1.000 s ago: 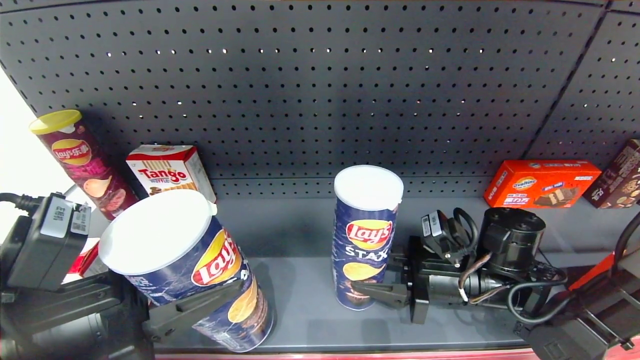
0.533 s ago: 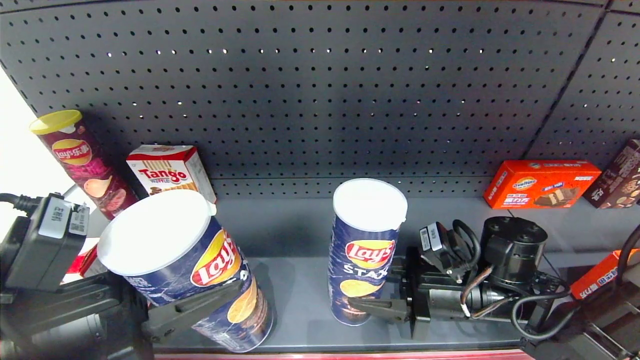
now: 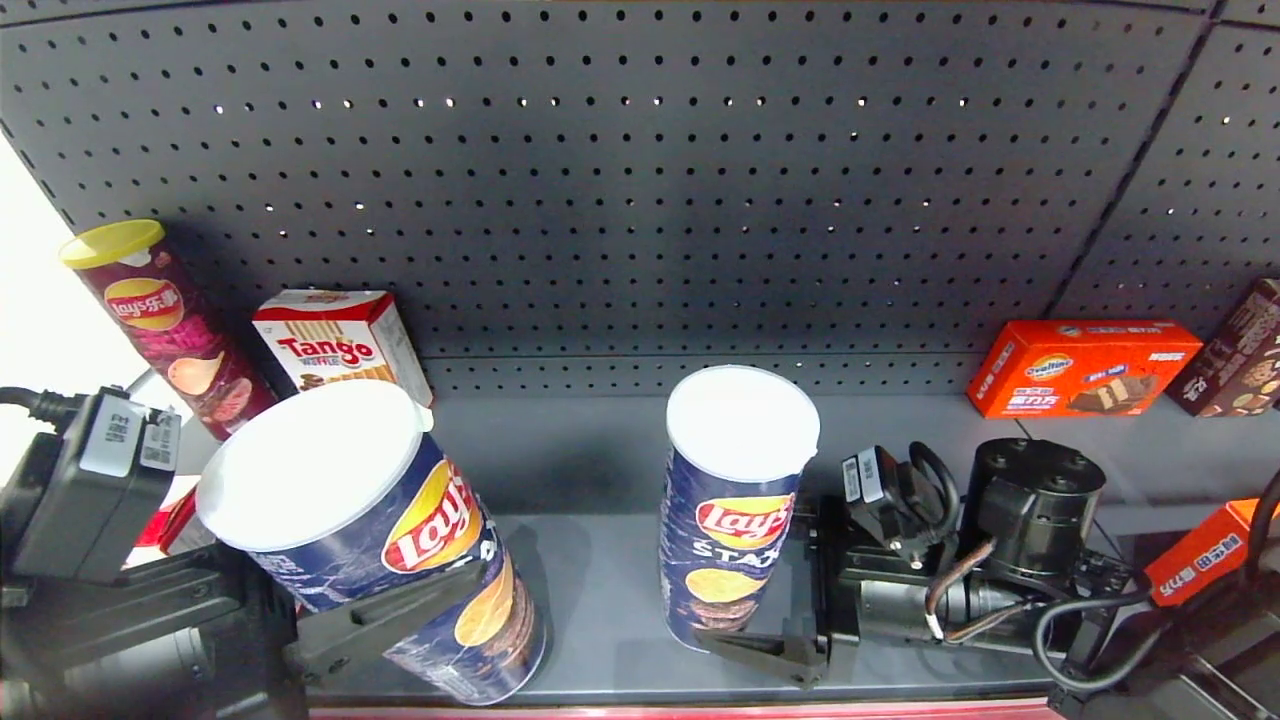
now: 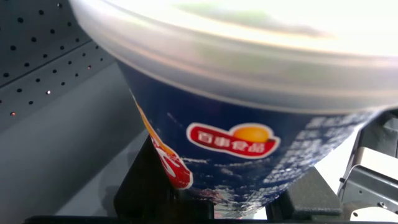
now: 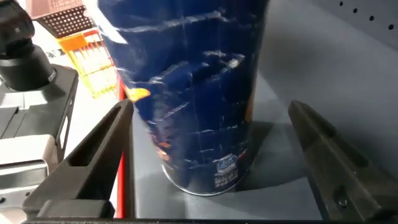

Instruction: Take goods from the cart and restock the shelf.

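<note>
1. A tilted dark-blue cardboard chip canister (image 3: 400,540) with a white plastic lid is clamped low on its body by the left gripper (image 3: 350,595), at the front left of the grey metal shelf (image 3: 600,470).
2. A second, upright dark-blue canister (image 3: 735,500) is stood mid-shelf. The right gripper (image 5: 208,118) is spread wide around its base, with both fingers clear.
3. The canisters are judged light, stiff but crushable, and glossy-slippery. They are best gripped mid-body, never by the lid.

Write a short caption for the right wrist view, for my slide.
Right gripper open around a blue chip can standing on the grey shelf.
</note>
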Tool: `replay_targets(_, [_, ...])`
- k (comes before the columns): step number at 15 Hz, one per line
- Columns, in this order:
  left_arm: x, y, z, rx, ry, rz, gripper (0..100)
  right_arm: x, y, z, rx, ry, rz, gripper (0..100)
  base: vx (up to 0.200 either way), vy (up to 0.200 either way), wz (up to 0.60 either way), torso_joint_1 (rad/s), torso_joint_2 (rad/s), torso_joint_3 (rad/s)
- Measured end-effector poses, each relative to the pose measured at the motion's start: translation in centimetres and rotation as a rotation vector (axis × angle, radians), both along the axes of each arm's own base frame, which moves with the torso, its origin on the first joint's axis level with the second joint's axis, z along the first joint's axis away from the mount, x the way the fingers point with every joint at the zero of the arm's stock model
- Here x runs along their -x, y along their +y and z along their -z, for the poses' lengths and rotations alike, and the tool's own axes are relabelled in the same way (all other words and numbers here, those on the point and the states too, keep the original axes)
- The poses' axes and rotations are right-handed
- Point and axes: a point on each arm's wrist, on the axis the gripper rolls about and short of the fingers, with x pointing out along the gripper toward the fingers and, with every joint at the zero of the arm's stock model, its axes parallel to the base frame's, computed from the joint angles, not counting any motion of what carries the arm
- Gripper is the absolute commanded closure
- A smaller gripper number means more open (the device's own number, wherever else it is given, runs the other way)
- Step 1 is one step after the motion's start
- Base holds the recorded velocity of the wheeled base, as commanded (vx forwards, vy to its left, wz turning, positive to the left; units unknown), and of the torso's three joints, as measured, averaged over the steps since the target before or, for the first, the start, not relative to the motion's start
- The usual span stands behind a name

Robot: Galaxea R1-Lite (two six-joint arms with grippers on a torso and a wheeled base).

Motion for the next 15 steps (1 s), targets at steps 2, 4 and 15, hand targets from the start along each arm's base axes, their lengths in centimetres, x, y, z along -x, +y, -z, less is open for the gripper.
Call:
replay_targets(2, [0.0,0.0,0.0,0.0,0.0,0.0,100,0.4,-0.3,-0.1,0.001,0.001,0.002,0,0.0,0.0,0.0,0.0,0.0,0.0])
replay_targets(4, [0.0,0.0,0.0,0.0,0.0,0.0,100,1.0,-1.1,-0.4,0.0,0.0,0.01,0,0.0,0.0,0.0,0.0,0.0,0.0])
replay_targets(15, [0.0,0.0,-0.2,0.003,-0.006,0.0,100,6.7,-9.0,-5.7,-0.102,-0.171,0.233,0,0.0,0.0,0.0,0.0,0.0,0.0])
